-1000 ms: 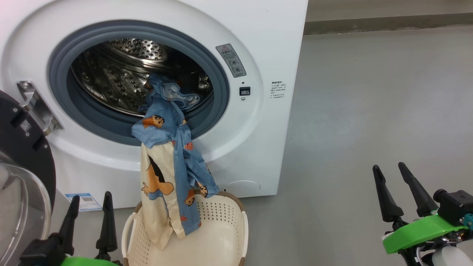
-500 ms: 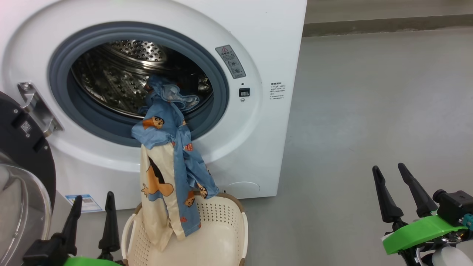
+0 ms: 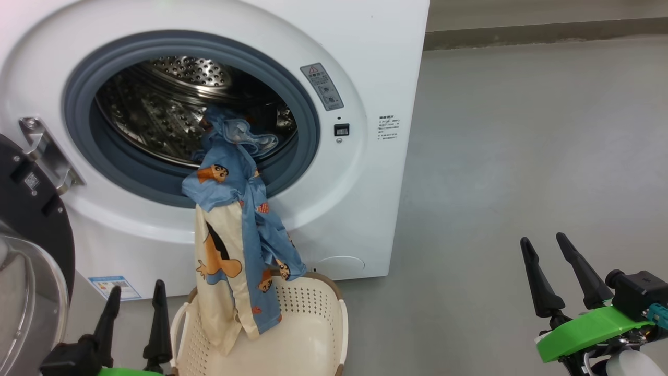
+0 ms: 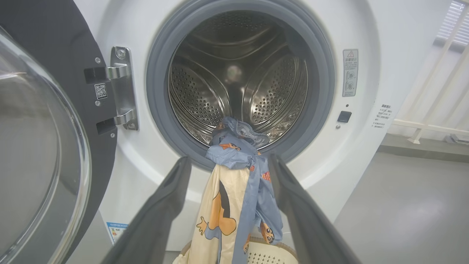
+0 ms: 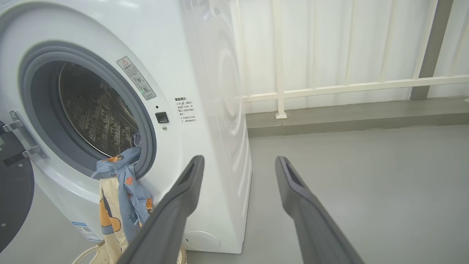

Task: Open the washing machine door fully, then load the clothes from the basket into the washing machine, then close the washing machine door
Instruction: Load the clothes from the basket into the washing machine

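The white washing machine [image 3: 365, 47] stands with its door [image 3: 26, 250] swung open at the left; the door's glass bowl [image 4: 40, 157] bulges toward me. The clothes [image 3: 237, 224], blue and cream with cartoon figures, hang over the grey gasket [image 3: 308, 130], their top inside the steel drum [image 4: 238, 77] and their lower end down in the cream basket [image 3: 313, 334] on the floor below. My left gripper [image 3: 136, 295] is open at the lower left, beside the basket, holding nothing. My right gripper [image 3: 543, 248] is open over bare floor at the lower right. The clothes [image 4: 238, 190] hang beyond the left fingers.
Grey floor [image 3: 522, 146] stretches to the right of the machine. A white railing [image 5: 329, 88] and a low kerb [image 5: 348, 117] run behind it. A blue label sticker [image 3: 112, 287] sits at the machine's lower left corner.
The whole head view has shifted slightly, so the camera moved. The left gripper sits a little lower and further right in it. The clothes and both grippers' openings are unchanged.
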`<state>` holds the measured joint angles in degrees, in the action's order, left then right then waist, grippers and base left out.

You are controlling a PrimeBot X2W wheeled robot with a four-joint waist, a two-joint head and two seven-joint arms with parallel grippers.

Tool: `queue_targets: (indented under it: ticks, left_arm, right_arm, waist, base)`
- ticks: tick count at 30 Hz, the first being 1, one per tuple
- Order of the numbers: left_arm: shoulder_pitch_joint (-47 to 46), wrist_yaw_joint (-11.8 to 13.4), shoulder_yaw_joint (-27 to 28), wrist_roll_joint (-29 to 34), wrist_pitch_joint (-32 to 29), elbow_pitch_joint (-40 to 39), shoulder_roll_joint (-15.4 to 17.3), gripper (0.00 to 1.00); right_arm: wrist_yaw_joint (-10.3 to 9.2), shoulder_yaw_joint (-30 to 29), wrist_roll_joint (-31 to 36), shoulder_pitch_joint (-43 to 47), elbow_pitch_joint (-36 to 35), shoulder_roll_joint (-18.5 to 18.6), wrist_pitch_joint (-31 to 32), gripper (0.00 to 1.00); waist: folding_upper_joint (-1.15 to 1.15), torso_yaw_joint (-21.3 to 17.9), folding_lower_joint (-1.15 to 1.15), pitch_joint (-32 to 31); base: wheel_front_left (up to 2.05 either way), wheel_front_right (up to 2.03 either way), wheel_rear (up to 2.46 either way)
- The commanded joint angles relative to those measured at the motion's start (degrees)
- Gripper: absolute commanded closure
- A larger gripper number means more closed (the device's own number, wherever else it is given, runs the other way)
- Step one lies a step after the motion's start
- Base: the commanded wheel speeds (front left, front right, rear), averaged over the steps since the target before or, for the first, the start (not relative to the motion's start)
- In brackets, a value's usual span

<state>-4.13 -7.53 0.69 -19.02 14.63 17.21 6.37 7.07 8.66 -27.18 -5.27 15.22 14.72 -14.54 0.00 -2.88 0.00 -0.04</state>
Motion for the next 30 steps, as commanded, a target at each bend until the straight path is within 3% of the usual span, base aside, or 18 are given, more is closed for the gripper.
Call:
queue_targets:
  ticks: [1,13,30]
  left_arm:
    - [-0.3,0.0,1.7,-0.1,0.4,-0.4,0.9,0.0]
    - [-4.0,0.0,0.0,-1.6,0.2,9.8,1.8,0.0]
    - [-22.4,0.0,-8.7,-8.0,-1.5,32.2,6.0,0.0]
  right_arm:
    - [0.42,1.0,0.4,-1.1,-1.1,1.4,-0.5,0.0]
    - [0.42,1.9,-0.2,-2.5,-1.4,1.8,-0.5,0.0]
    - [0.42,1.5,0.7,-8.2,-3.4,-0.2,-0.5,0.0]
  waist:
    - [0.0,-0.2,0.0,0.1]
    - [0.0,-2.7,0.0,4.0]
    - [0.0,-6.9,0.0,17.5]
  base:
    - [0.0,0.0,0.0]
    - [0.0,0.0,0.0]
    - [0.0,0.0,0.0]
